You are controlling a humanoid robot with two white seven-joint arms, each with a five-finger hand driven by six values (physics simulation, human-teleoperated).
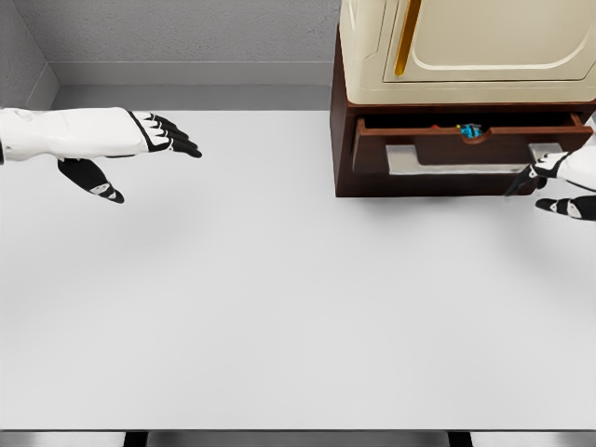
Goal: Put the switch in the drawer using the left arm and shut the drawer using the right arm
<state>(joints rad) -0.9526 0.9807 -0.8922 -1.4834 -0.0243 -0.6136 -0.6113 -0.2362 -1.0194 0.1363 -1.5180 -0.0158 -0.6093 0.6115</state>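
Head view, looking down across a white table (279, 307): the robot's left hand (140, 149) hovers over the far left part of the tabletop, its arm entering from the left edge. Its 4 black-tipped fingers (177, 138) are stretched out toward the right and the thumb hangs below them; the hand holds nothing.

At the far right stands a dark brown cabinet (345, 140) with a cream-coloured appliance (466, 47) resting on top, a yellow handle (405, 37) running down its front. The cabinet's drawer (466, 149) is pulled part-way out toward the near side, with a pale grey handle plate (456, 158) across its front panel. Inside the drawer, toward the middle, lies the switch (470, 131), a small blue object with only its top showing over the drawer front.

The right hand (563, 186) comes in at the right edge, just beside the drawer's right front corner. Its fingers are loosely extended toward the left and grip nothing; whether a fingertip touches the drawer front cannot be told from this angle.

A grey wall (186, 37) closes off the far side behind the table.
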